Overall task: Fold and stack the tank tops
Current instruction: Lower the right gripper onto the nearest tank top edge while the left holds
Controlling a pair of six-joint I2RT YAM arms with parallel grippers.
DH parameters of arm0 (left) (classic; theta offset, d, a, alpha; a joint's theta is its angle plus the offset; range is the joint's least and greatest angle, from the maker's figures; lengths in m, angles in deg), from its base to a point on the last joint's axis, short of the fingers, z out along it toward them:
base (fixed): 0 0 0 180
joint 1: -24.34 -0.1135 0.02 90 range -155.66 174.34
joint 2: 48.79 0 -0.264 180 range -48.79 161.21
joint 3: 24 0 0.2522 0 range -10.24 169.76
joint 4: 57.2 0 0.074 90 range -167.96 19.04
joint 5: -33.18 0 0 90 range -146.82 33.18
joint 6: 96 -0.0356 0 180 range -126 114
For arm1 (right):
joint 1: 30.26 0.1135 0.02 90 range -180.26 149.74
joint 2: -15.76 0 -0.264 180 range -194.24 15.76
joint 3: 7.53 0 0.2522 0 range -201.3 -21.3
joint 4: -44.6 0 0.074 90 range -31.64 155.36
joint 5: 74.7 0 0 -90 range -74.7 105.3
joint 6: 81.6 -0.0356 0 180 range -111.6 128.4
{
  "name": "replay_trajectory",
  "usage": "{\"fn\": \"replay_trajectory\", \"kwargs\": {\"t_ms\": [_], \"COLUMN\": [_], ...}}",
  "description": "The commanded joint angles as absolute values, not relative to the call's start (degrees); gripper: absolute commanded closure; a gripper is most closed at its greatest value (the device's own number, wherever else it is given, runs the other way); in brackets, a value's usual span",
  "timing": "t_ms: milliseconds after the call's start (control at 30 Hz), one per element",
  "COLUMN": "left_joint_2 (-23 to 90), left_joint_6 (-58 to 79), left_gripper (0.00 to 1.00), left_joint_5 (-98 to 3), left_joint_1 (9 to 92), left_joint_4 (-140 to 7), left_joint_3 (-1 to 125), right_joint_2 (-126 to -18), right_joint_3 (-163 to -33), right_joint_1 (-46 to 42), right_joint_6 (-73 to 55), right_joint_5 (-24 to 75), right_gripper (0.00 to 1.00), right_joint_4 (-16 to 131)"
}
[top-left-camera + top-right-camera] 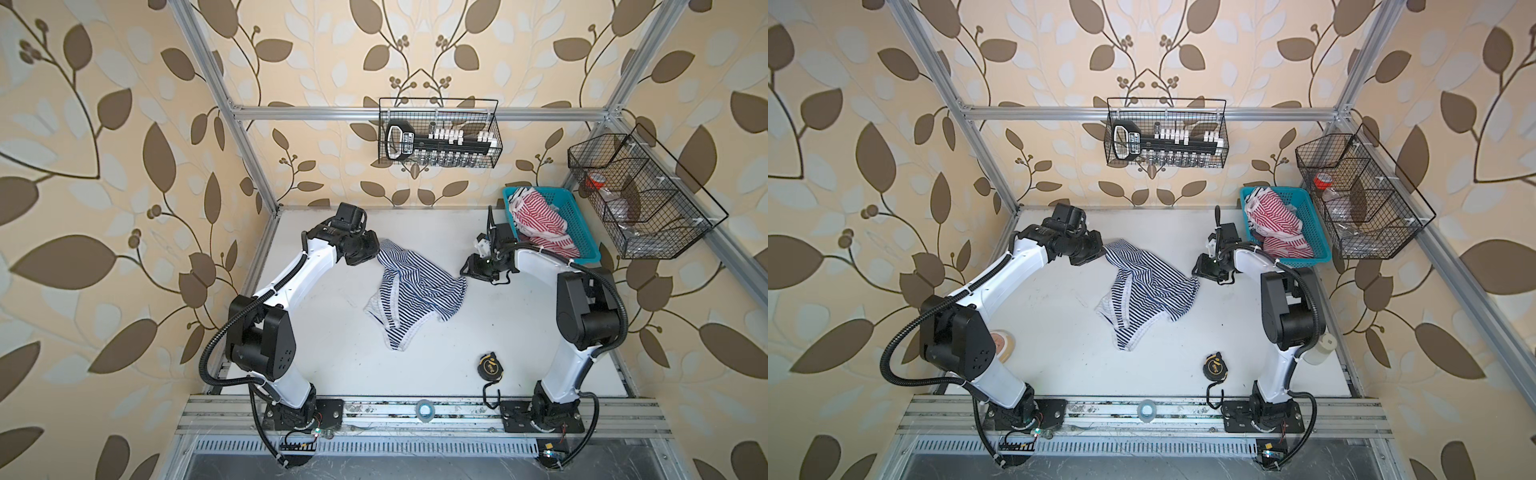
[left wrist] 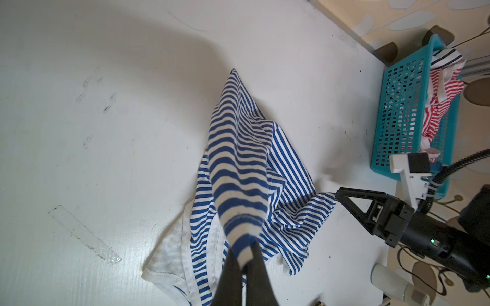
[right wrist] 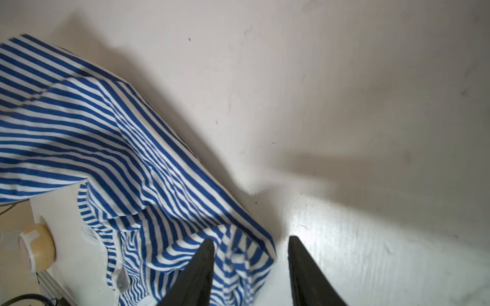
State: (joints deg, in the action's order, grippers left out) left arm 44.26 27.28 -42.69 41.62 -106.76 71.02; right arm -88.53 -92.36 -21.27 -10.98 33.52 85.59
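wrist views only: left claw [image 2: 244, 261] pinches navy top [image 2: 238, 164]; right claw [image 3: 250, 238] parted

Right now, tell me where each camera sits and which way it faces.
Top views: high over the front edge, looking down at the white table; both arms show.
Left wrist: behind the left gripper, shut on the navy tank top, facing the teal basket; the right gripper shows too.
Right wrist: behind the right gripper, open, looking down at table and cloth corner.
Shared: both wrist views see the navy tank top.
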Motion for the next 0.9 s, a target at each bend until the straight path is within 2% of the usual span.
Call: {"fn": "replay_trajectory", "kwargs": {"t_ms": [0,67,200,367,600,867], "left_joint_2": [42.68,43.12,43.45,43.26,42.99,42.93], "left_joint_6": [25.9,25.82,25.73,25.64,25.64,25.58], "left_gripper": [1.0,1.0,1.0,1.0,1.0,1.0], "left_joint_5": [-41.1,-40.61,-39.86,-39.52,-39.68,-39.68], "left_joint_1": [41.83,41.79,41.83,41.83,41.83,41.83], "left_joint_4": [-106.3,-106.38,-106.65,-106.71,-106.74,-106.83], "left_joint_3": [71.98,72.03,72.32,72.35,71.98,72.03], "right_joint_2": [-80.42,-77.9,-76.38,-78.02,-80.27,-82.32], "right_joint_3": [-89.9,-87.62,-83.41,-79.1,-76.74,-76.43], "right_joint_1": [-17.11,-14.47,-9.84,-8.44,-8.42,-8.2], "right_joint_6": [-9.35,-9.24,-9.99,-11.09,-12.29,-13.05], "right_joint_5": [25.82,24.93,23.8,24.92,30.44,32.58], "right_gripper": [0.47,0.48,0.58,0.66,0.66,0.62], "right_joint_4": [87.44,87.9,88.77,87.45,83.73,82.27]}}
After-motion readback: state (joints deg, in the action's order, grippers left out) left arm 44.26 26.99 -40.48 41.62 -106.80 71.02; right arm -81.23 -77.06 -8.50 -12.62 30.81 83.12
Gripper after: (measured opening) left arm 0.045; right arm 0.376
